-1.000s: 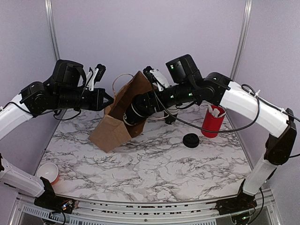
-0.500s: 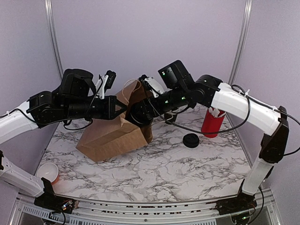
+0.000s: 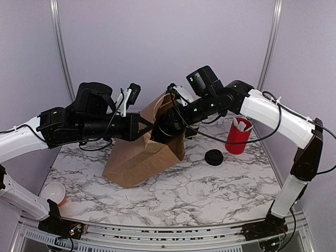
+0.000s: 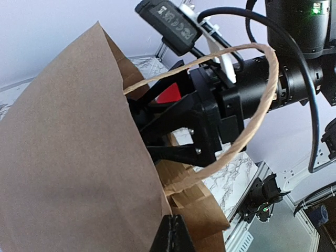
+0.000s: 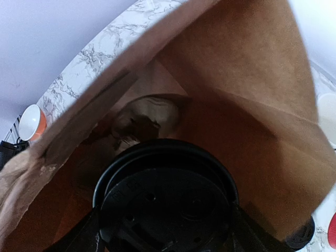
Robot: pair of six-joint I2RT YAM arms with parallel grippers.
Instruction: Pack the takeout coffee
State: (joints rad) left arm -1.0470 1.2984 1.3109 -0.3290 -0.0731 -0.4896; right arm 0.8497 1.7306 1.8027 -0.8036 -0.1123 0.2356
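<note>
A brown paper bag [image 3: 139, 157] is held tilted above the marble table, mouth raised toward the right arm. My left gripper [image 3: 148, 128] is shut on the bag's upper edge; its closed fingertips [image 4: 173, 235] pinch the paper [image 4: 68, 157]. My right gripper [image 3: 169, 125] reaches into the bag's mouth. In the right wrist view it [image 5: 165, 228] is shut on the takeout coffee [image 5: 165, 202], a black cup whose round black lid faces the camera, inside the bag [image 5: 247, 126]. The cup is partly hidden in the top view.
A loose flat black lid [image 3: 213, 157] lies right of the bag. A red cup [image 3: 238, 136] with white sticks stands at the back right. A small orange cup with a white inside [image 3: 53, 193] sits at the front left. The bag's paper handle [image 4: 257, 110] loops around my right wrist.
The bag and both grippers have shifted right. My left gripper keeps hold of the bag's edge and my right gripper stays in the mouth with the cup.
</note>
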